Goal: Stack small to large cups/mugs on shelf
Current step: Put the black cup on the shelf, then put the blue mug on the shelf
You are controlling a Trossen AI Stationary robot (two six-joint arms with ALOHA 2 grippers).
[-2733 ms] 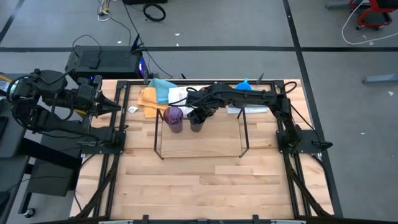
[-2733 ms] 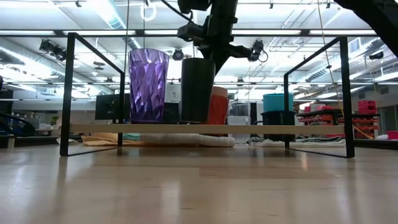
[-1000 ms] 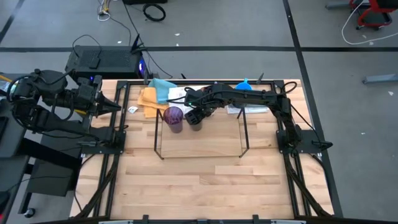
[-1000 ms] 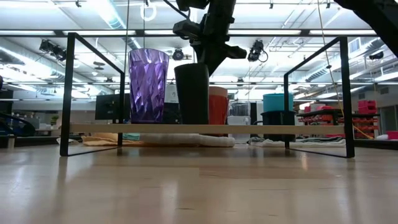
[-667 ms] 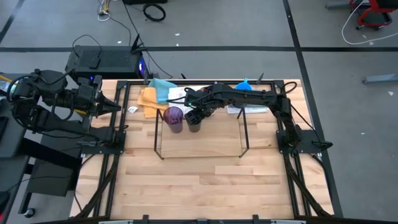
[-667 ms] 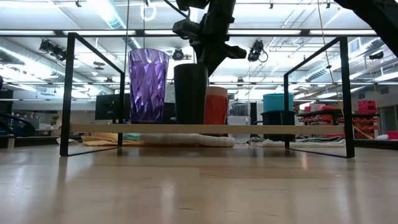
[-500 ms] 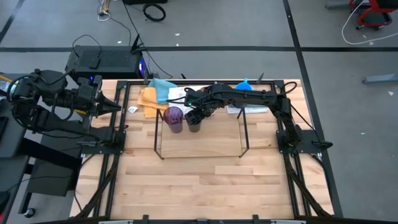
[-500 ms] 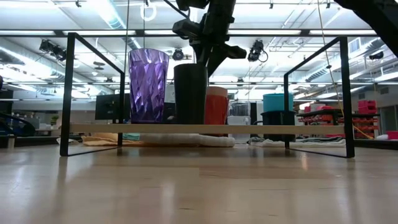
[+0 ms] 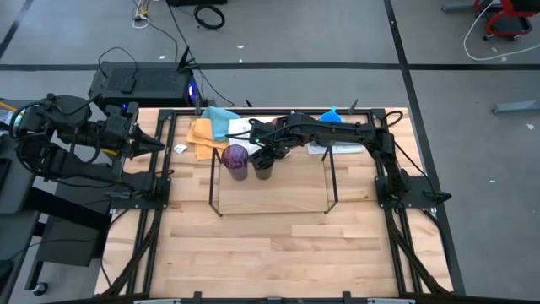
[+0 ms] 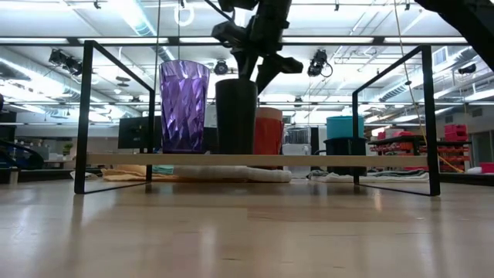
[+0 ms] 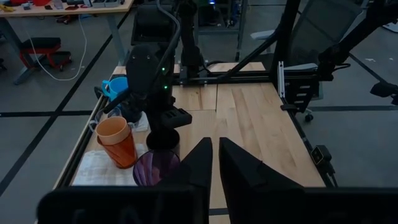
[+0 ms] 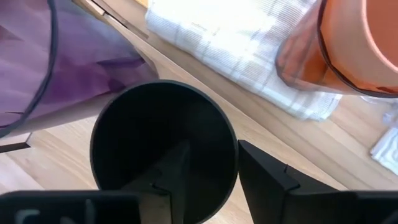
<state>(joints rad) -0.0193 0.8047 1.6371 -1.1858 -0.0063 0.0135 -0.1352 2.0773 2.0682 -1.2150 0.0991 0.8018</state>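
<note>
The black cup (image 10: 236, 116) stands upright on the shelf (image 10: 255, 159), just right of the purple faceted tumbler (image 10: 184, 106); whether the two touch I cannot tell. The right gripper (image 12: 208, 158) sits at the cup's mouth, one finger down inside and the other outside the rim wall.

The risk is in the withdrawal, I think. If the inner finger drags on the wall as the arm lifts, the cup could tip or skid along the thin plank. A sideways nudge would knock it into the purple tumbler, which is tall and likely easy to topple. Pulling back rather than straight up could carry the cup toward the far edge, where an orange cup (image 12: 348, 46) stands on a white checked towel (image 12: 236, 43) just behind the shelf.

The right arm (image 9: 337, 133) reaches in from the table's right, stretched leftward and bent down over the cup. Its jaws look parted around the rim wall rather than pinching it, though I cannot be sure they are fully free.

The left gripper (image 11: 214, 162) waits well off the left edge, fingers nearly together and holding nothing.
</note>
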